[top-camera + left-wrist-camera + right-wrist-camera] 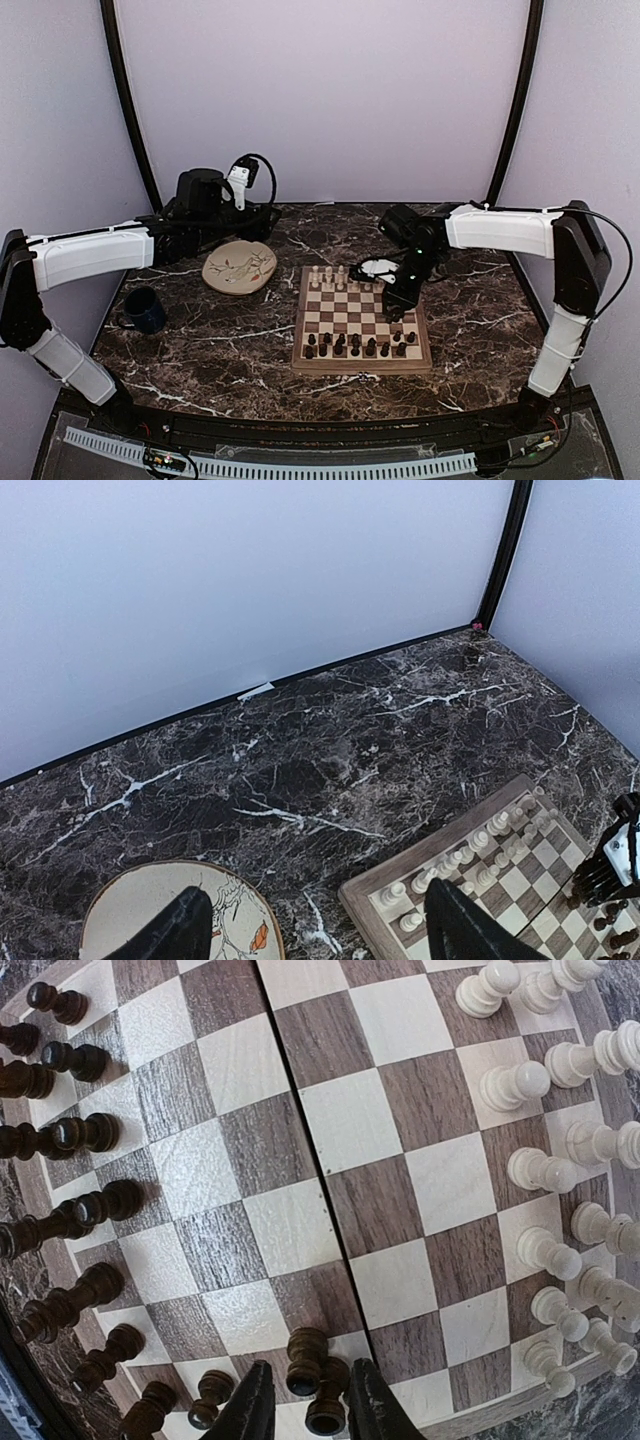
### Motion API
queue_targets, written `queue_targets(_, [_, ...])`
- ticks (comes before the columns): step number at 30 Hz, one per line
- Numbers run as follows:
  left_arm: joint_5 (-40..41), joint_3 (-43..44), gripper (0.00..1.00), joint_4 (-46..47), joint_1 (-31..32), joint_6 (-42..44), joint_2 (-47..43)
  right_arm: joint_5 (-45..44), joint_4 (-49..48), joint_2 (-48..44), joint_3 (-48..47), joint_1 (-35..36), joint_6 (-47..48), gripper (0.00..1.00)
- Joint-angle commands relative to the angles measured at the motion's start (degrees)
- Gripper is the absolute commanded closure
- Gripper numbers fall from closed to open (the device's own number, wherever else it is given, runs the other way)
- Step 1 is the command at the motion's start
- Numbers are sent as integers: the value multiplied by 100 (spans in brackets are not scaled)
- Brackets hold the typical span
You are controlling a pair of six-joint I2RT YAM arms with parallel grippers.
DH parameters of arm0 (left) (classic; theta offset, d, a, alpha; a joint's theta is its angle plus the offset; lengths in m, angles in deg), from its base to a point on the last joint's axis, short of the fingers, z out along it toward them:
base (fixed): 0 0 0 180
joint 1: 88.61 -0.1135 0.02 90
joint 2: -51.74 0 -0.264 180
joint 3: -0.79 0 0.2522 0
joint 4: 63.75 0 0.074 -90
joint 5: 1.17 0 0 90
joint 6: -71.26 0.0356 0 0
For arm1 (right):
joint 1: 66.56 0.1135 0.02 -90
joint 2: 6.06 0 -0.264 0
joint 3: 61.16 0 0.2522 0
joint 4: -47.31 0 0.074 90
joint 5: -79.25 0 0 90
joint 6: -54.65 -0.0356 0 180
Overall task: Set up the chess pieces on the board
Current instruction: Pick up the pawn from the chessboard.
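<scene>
Chess pieces [355, 346] are standing on the board [360, 367], dark along its near edge, pale along the far. Right gripper [311, 1365] is straddling a dark piece [327, 1420] at the board's right side, fingers narrowly parted; contact unclear. Left gripper [314, 890] is hovering spread wide, empty, near plate [240, 268].

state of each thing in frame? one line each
left gripper: open, empty.
right gripper: straddling a dark piece, contact unclear.
other dark pieces: upright, at the board's near edge.
pale pieces: upright, at the far edge.
board: unfolded, flat.
mug: upright.
plate: flat, nothing on it.
</scene>
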Motion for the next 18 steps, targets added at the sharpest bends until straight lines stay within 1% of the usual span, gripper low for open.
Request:
queue_targets(1, [-39,151,25,-77,-10,-33,-27,-252,-163,59,29,-16,-42,73])
queue_targets(12, [-49,158,25,-78,-10,-16,-29,-27,43,242,-13,0,75,73])
queue_targets(18, [-49,159,25,-76,-10,-16,-18,-114,38,291,33,46,106,74])
